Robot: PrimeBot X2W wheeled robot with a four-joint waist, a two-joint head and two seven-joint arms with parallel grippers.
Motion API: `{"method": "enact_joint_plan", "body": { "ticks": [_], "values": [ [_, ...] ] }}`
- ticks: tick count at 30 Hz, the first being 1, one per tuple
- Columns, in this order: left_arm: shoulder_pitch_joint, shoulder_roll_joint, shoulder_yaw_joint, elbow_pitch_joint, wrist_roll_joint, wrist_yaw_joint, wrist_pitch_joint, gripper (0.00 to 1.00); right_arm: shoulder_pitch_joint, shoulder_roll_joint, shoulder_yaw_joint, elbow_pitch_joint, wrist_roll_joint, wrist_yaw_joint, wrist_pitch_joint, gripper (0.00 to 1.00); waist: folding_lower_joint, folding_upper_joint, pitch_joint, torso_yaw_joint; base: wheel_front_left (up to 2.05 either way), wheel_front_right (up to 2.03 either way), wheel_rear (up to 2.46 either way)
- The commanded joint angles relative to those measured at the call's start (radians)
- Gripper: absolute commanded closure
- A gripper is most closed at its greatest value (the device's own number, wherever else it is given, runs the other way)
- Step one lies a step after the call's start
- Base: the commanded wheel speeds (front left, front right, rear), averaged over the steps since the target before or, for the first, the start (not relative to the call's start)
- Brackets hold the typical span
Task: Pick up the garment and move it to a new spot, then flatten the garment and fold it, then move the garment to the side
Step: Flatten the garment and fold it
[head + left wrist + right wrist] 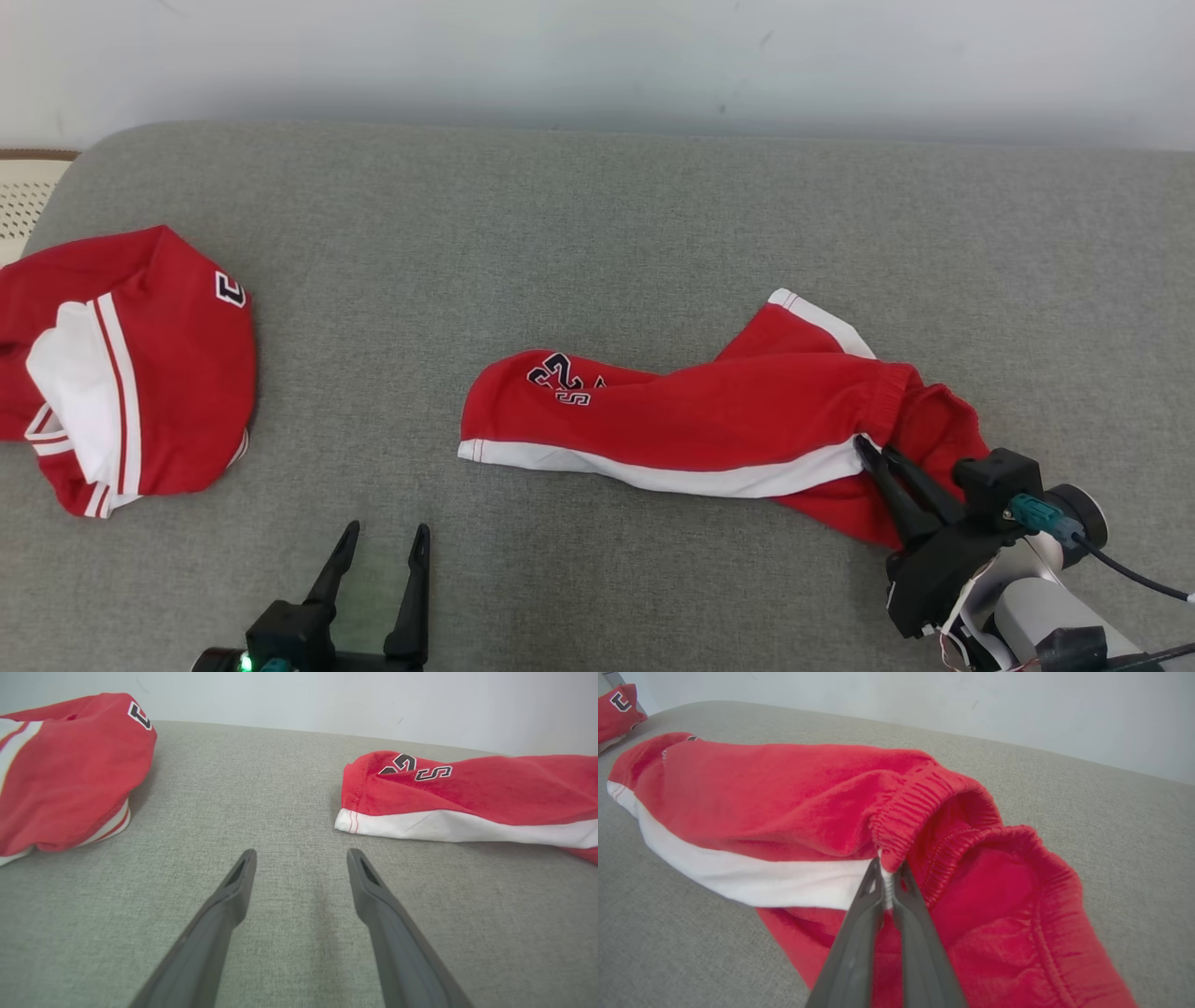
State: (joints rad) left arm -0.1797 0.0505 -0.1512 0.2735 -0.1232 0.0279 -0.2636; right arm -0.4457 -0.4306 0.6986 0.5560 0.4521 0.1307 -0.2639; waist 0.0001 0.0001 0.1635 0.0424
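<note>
The garment point(709, 420) is a pair of red shorts with white side stripes and dark numerals, lying rumpled right of centre on the grey cushion point(597, 233). My right gripper point(873, 448) is shut on the garment at its elastic waistband, pinching the edge where the white stripe meets the red; the right wrist view shows the garment point(784, 812) with that waistband fold clamped between the fingertips of my right gripper point(888, 868). My left gripper point(385, 537) stands open at the lower left, over bare fabric, well left of the garment point(467, 798); in its wrist view the left gripper point(301, 858) holds nothing.
A second red and white garment point(121, 373) lies crumpled at the cushion's left edge, also seen as a red heap point(65, 770) in the left wrist view. A pale wall point(597, 56) runs behind the cushion. A cream perforated object point(23, 201) sits at the far left.
</note>
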Motion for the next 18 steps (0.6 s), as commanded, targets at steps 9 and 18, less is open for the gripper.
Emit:
{"method": "enact_joint_plan", "body": {
  "ticks": [9,18],
  "values": [
    [-0.085,0.000,-0.012,0.048,-0.049,-0.093,-0.001,0.00,0.015,-0.035,0.009,-0.048,0.031,0.000,0.000,1.00,-0.0001,-0.0001,0.020,-0.035,0.00,0.00,0.00],
    [-0.164,0.001,-0.025,0.137,-0.134,-0.156,-0.001,0.00,0.000,-0.029,0.025,-0.065,0.033,0.000,0.000,1.00,-0.0001,-0.0001,0.045,-0.077,0.00,0.00,0.00]
  ]
}}
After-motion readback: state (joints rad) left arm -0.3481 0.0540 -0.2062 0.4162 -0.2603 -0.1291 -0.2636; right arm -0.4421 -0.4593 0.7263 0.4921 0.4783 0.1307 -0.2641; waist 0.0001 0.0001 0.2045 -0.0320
